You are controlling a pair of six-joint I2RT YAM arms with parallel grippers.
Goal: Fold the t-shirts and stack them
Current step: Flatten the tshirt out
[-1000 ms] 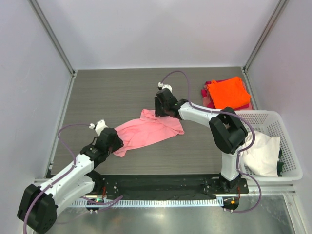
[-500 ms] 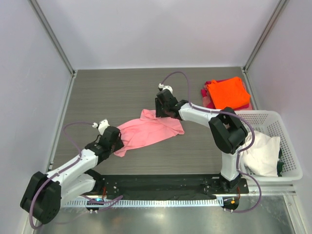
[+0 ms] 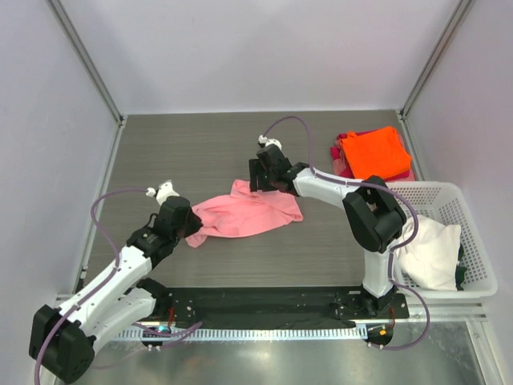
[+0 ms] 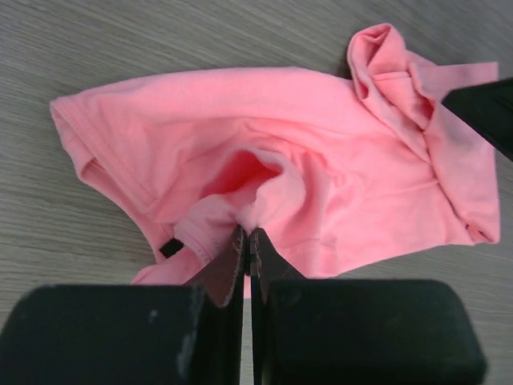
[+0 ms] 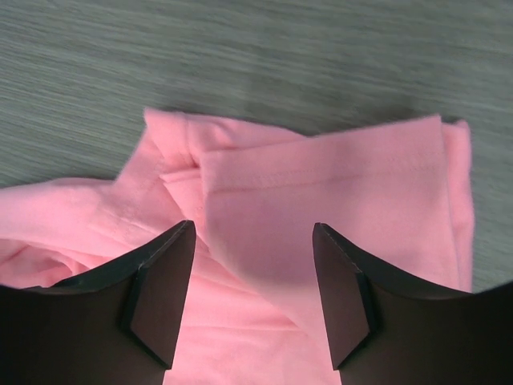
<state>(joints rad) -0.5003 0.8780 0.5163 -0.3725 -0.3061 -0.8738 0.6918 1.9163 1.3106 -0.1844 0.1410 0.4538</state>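
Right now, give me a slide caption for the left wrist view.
Left gripper pinched shut on a raised fold of the light pink t-shirt, which lies crumpled on the grey wood-grain table.

Both arms are built of glossy white link shells joined by chunky black joint housings. The left arm and the right arm each carry a thin mauve cable that loops free of the shell up to a small white camera block at the wrist. Their bases are bolted to a black plate, with small red wires near it. The left fingers are thin matt-black blades on blocky black mounts. The right fingers are black wedges with bevelled inner faces.
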